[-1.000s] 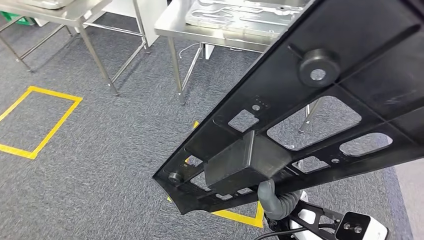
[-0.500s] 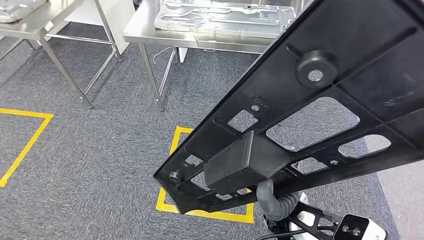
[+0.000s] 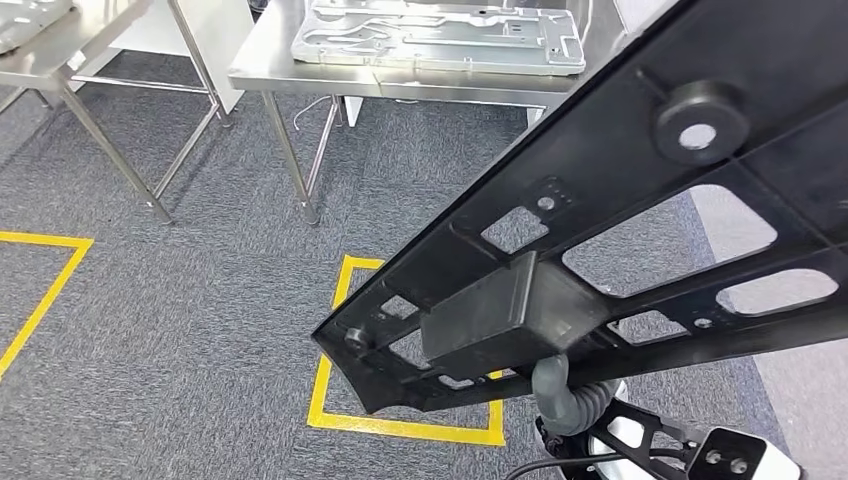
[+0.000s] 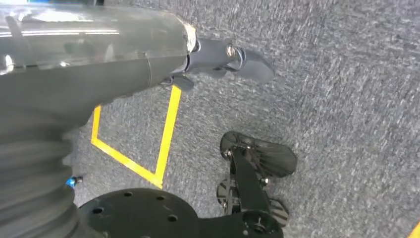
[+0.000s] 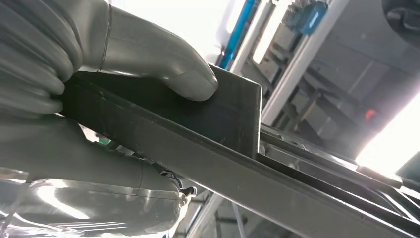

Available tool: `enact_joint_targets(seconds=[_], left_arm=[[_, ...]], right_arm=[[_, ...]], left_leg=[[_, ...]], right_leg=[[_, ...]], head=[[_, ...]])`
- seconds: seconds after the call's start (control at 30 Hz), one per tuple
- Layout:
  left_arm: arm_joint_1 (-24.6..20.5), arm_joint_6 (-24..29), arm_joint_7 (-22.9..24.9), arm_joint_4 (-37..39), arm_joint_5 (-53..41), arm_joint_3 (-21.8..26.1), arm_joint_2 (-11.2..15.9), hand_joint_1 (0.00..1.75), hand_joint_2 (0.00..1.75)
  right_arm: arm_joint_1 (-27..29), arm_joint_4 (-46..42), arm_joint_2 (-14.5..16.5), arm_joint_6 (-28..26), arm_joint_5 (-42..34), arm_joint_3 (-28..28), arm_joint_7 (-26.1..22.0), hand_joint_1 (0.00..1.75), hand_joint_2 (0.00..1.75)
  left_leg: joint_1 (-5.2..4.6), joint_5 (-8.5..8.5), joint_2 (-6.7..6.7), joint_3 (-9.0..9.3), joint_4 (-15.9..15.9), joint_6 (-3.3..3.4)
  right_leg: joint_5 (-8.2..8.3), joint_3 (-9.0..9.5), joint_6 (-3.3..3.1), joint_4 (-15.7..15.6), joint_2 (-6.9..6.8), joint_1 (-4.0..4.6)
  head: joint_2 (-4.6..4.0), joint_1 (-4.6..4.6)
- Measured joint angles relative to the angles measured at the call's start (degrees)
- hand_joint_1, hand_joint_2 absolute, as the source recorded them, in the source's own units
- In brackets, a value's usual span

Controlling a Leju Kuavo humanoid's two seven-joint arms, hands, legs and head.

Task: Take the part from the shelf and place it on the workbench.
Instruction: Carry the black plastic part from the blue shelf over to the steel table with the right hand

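The right hand (image 5: 74, 74) pinches the part (image 3: 640, 230), its thumb (image 5: 163, 64) pressed on the flat side of the part's boxy block and its fingers (image 5: 29, 44) wrapped over the edge, with the rest of the hand under the rail. In the head view the grey thumb, its ribbed base and part of the arm show below the part. The part is a long black plastic panel held up in the air, tilted, running from a narrow tip low in the middle of the picture up to the right corner. It has raised ribs, several cut-out windows, a round boss with a hole, a small peg near the tip and the block on its near side. The left hand (image 4: 233, 54) hangs over the carpet (image 3: 180, 300) holding nothing; whether its fingers are spread or curled I cannot tell. Past the part stands a steel workbench (image 3: 250, 70) with a grey metal plate (image 3: 430, 35) lying on it, and a second bench (image 3: 50, 60) is further left. Yellow tape (image 3: 335, 400) marks squares on the carpet. The part covers the workbench's right end and much of the floor on that side, and its far end is cut off by the picture's edge. The right wrist view is glare-washed behind the part, so the background there is hard to read
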Motion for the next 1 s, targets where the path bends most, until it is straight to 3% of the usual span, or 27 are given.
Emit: enact_joint_targets(seconds=[0.07, 0.1, 0.2, 0.23, 0.27, 0.3, 0.37, 0.4, 0.47, 0.57, 0.63, 0.7, 0.77, 0.8, 0.83, 0.9, 0.93, 0.97, 1.0], left_arm=[[-0.09, 0.00, -0.03, -0.04, -0.22, 0.00, 0.05, 0.00, 1.75], [-0.15, 0.00, -0.04, -0.07, -0.29, 0.00, 0.07, 0.00, 1.75], [0.01, 0.09, -0.02, -0.09, -0.50, -0.01, 0.11, 0.00, 1.75], [0.14, 0.13, 0.02, -0.09, -0.55, -0.01, 0.13, 0.00, 1.75], [0.28, 0.19, 0.07, -0.09, -0.60, -0.01, 0.15, 0.00, 1.75], [0.37, 0.24, 0.12, -0.09, -0.64, 0.00, 0.17, 0.00, 1.75], [0.48, 0.38, 0.19, -0.06, -0.68, 0.00, 0.27, 0.00, 1.75], [0.50, 0.45, 0.22, -0.03, -0.69, -0.01, 0.30, 0.00, 1.75], [0.37, 0.58, 0.30, 0.01, -0.69, -0.01, 0.35, 0.00, 1.75], [0.30, 0.74, 0.36, 0.01, -0.69, 0.00, 0.33, 0.00, 1.75], [0.37, 0.81, 0.37, 0.00, -0.69, 0.01, 0.33, 0.00, 1.75], [0.36, 0.85, 0.39, 0.00, -0.71, 0.01, 0.32, 0.00, 1.75], [0.45, 0.96, 0.42, 0.00, -0.75, 0.00, 0.31, 0.00, 1.75], [0.51, 1.03, 0.43, 0.00, -0.79, 0.00, 0.31, 0.00, 1.75], [0.55, 1.08, 0.44, 0.00, -0.83, 0.00, 0.31, 0.00, 1.75], [0.59, 1.14, 0.44, 0.01, -0.93, 0.01, 0.31, 0.00, 1.75], [0.55, 1.16, 0.44, 0.02, -1.02, 0.02, 0.31, 0.00, 1.75], [0.47, 1.17, 0.44, 0.02, -1.11, 0.02, 0.29, 0.00, 1.75], [0.32, 1.17, 0.42, 0.01, -1.22, 0.02, 0.27, 0.00, 1.75]], right_arm=[[0.04, -0.28, 0.24, 0.25, -0.02, -0.35, 0.01, 1.75, 1.75], [0.03, -0.44, 0.41, 0.38, -0.04, -0.50, 0.00, 1.75, 1.75], [0.30, -0.63, 0.81, 0.57, -0.08, -0.91, 0.01, 1.75, 1.75], [0.54, -0.63, 0.87, 0.58, -0.04, -1.05, 0.02, 1.75, 1.75], [0.79, -0.63, 0.92, 0.58, -0.02, -1.16, 0.03, 1.75, 1.75], [1.05, -0.67, 0.98, 0.58, 0.01, -1.24, 0.02, 1.75, 1.75], [1.47, -0.91, 1.11, 0.61, 0.03, -1.32, 0.02, 1.75, 1.75], [1.66, -1.07, 1.17, 0.64, 0.04, -1.34, 0.01, 1.75, 1.75], [2.05, -1.39, 1.28, 0.71, 0.10, -1.37, 0.03, 1.75, 1.75], [2.48, -1.83, 1.34, 0.79, 0.28, -1.45, 0.04, 1.75, 1.75], [2.57, -2.03, 1.34, 0.82, 0.34, -1.53, 0.01, 1.75, 1.75], [2.81, -2.05, 1.34, 0.84, 0.40, -1.63, 0.01, 1.75, 1.75], [3.09, -2.05, 1.34, 0.82, 0.51, -1.70, 0.02, 1.75, 1.75], [3.18, -2.05, 1.34, 0.77, 0.58, -1.71, 0.02, 1.75, 1.75], [3.31, -2.05, 1.34, 0.70, 0.70, -1.71, 0.02, 1.75, 1.75], [3.69, -2.06, 1.33, 0.52, 0.91, -1.75, 0.02, 1.75, 1.75], [3.87, -2.10, 1.33, 0.42, 0.98, -1.78, 0.03, 1.75, 1.75], [3.99, -2.29, 1.33, 0.31, 1.01, -1.81, 0.03, 1.75, 1.75], [3.97, -2.58, 1.35, 0.14, 1.02, -1.84, 0.03, 1.75, 1.75]], left_leg=[[0.14, -0.65, 0.00, 0.11, 0.90, -0.59], [0.16, -1.50, -0.13, -0.72, 2.97, -0.78], [0.24, -5.01, -0.50, -7.50, 14.50, -1.04], [0.24, -5.03, -0.51, -9.58, 17.04, -1.05], [0.21, -3.79, -0.52, -10.69, 17.44, -0.97], [0.15, -1.36, -0.54, -10.66, 15.49, -0.77], [-0.20, 4.06, -0.79, -8.52, 8.14, 0.05], [-0.45, 5.26, -0.94, -7.23, 4.96, 0.49], [-0.88, 4.49, -1.13, -5.76, 2.34, 1.08], [-0.64, 3.22, -1.10, -3.51, 0.07, 1.79], [-0.40, 2.54, -1.06, -1.54, -1.09, 2.17], [-0.31, 1.55, -1.07, 0.16, -1.61, 2.27], [-0.06, 0.14, -1.13, 2.12, -1.76, 2.01], [0.12, -0.68, -1.15, 3.24, -1.77, 1.80], [0.30, -1.54, -1.16, 4.38, -1.77, 1.55], [0.50, -3.33, -1.14, 6.48, -1.67, 0.94], [0.53, -4.27, -1.08, 7.35, -1.71, 0.51], [0.54, -4.86, -0.97, 8.31, -1.56, 0.00], [0.59, -5.01, -0.88, 8.98, -1.09, -0.47]], right_leg=[[-0.31, 0.86, -0.76, -0.52, 0.31, -0.20], [-0.48, 1.48, -1.13, -0.80, 0.41, -0.35], [-1.64, 3.12, -1.86, -0.96, 0.73, -0.21], [-2.14, 3.72, -1.93, -0.95, 0.96, -0.10], [-2.72, 4.45, -1.94, -0.95, 1.20, 0.01], [-3.36, 5.32, -1.91, -0.96, 1.43, 0.10], [-4.85, 7.12, -1.70, -1.06, 1.68, 0.22], [-5.49, 7.71, -1.46, -1.13, 1.82, 0.24], [-6.01, 8.21, -0.80, -1.35, 1.95, 0.16], [-4.40, 7.37, 0.32, 1.78, 1.76, 0.05], [-4.04, 3.85, 0.91, 7.53, 1.39, -0.18], [-6.49, -1.08, 1.42, 12.95, 1.23, -0.52], [-9.52, -4.71, 1.92, 14.26, 1.13, -0.95], [-9.53, -5.53, 2.17, 12.86, 1.02, -1.19], [-7.81, -5.71, 2.39, 10.25, 0.84, -1.44], [-0.72, -5.24, 2.51, 4.12, -0.04, -1.74], [1.98, -4.84, 2.21, 2.31, -0.43, -1.65], [3.40, -4.42, 1.76, 1.40, -0.59, -1.45], [3.07, -3.91, 1.17, 1.41, -0.54, -1.20]], head=[[0.00, -0.01], [0.00, -0.02], [0.00, -0.04], [0.00, -0.04], [0.00, -0.04], [0.00, -0.04], [-0.01, -0.04], [0.00, -0.04], [0.01, -0.05], [0.01, -0.04], [0.01, -0.03], [0.01, -0.04], [0.01, -0.04], [0.01, -0.04], [0.00, -0.04], [0.00, -0.03], [0.00, -0.06], [0.00, -0.08], [0.00, -0.10]])
